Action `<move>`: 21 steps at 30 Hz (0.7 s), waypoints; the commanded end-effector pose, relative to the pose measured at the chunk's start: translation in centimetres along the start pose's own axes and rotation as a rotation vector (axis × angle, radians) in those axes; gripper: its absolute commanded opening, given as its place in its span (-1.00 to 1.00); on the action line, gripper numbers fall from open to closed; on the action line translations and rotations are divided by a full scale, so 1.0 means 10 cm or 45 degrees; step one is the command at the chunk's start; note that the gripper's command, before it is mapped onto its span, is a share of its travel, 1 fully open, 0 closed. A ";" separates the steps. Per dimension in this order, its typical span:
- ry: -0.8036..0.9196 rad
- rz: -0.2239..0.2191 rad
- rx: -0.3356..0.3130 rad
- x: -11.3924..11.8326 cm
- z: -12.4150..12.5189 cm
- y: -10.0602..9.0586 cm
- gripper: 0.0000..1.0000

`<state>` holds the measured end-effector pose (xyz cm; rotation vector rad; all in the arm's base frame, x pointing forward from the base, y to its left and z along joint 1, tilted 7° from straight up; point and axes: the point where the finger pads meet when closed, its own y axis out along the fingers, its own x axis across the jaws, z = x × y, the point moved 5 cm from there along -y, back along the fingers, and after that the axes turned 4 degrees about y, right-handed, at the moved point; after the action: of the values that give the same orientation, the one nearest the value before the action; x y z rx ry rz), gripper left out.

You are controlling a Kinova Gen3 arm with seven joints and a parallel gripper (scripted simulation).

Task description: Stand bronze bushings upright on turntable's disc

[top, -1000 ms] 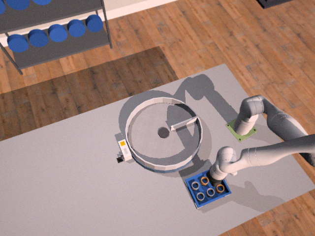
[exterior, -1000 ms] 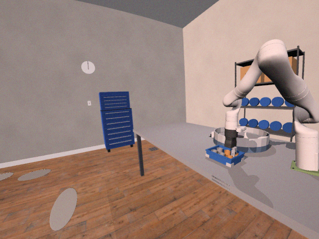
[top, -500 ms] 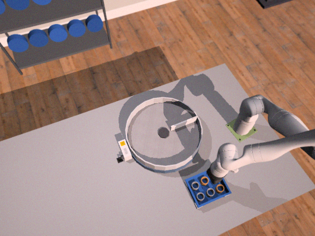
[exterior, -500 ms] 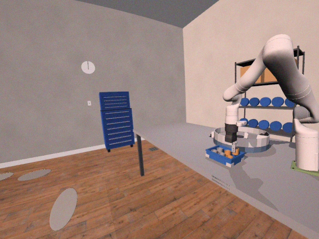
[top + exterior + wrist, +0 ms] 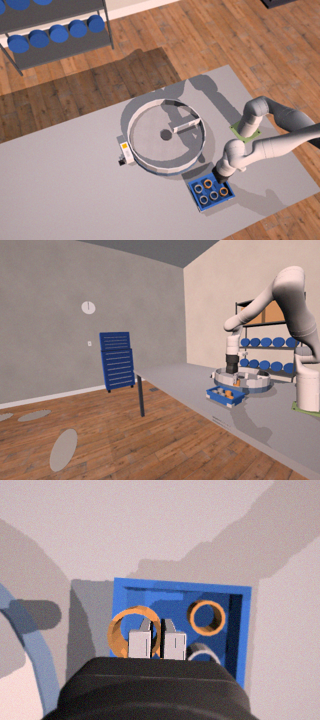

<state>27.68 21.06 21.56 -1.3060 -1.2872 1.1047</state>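
Note:
My gripper (image 5: 235,380) (image 5: 156,631) is shut on the wall of a bronze bushing (image 5: 237,382) (image 5: 117,634), one finger inside its bore. It holds the bushing upright above the blue crate (image 5: 218,202) (image 5: 222,399) (image 5: 185,586); the top view does not show this bushing. Two other bronze bushings (image 5: 207,187) (image 5: 223,195) stand in the crate, with three steel bushings (image 5: 198,192) (image 5: 213,199) (image 5: 203,203). The wrist view shows one crate bronze bushing (image 5: 223,618) and part of a steel one (image 5: 199,648). The turntable's pale disc (image 5: 149,144) has a dark hub (image 5: 165,134).
A raised wall (image 5: 165,170) (image 5: 31,635) rings the disc, close beside the crate. A pale bar (image 5: 187,125) runs inward from this wall towards the hub. A white box (image 5: 127,153) sits outside the wall's left side. The arm's green base plate (image 5: 233,128) is right of the turntable.

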 end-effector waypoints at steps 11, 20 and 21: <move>-0.010 -0.014 0.001 0.05 0.01 -0.33 -1.00; -0.008 -0.014 0.002 0.04 0.02 -0.34 -1.00; -0.008 -0.014 0.002 0.04 0.02 -0.34 -1.00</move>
<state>27.13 21.43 24.71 -1.2949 -1.2978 1.1042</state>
